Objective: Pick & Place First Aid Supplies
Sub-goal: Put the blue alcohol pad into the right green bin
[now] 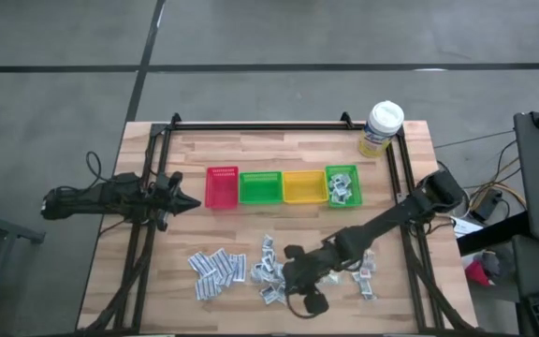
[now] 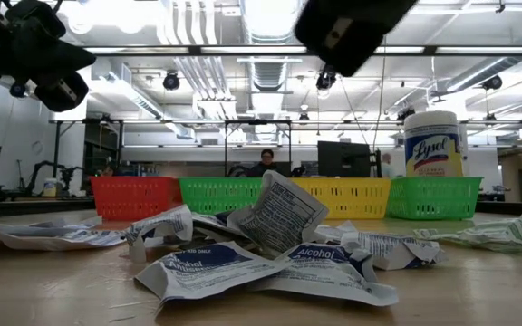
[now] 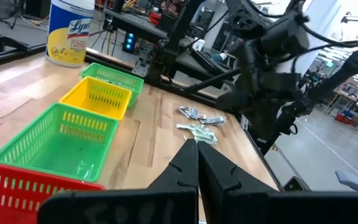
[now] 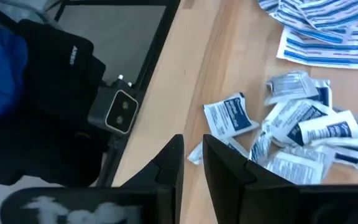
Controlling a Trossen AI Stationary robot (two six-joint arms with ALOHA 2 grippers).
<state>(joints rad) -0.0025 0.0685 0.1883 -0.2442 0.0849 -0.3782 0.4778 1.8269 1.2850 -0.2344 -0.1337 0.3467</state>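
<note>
First aid supplies (image 1: 268,271): heaped just beside right gripper (image 1: 288,278), fingers slightly parted, pinching nothing visible; far from left.

Legible text: "Lysol" on the yellow wipes tub (image 2: 433,145) at right of the low view; "Alcohol" on a front sachet (image 2: 320,263), lower centre.

White-blue sachets (image 1: 215,270), red bin (image 1: 222,187), two green bins (image 1: 260,187), yellow bin (image 1: 303,186), yellow-labelled white-lidded tub (image 1: 381,128)
</note>
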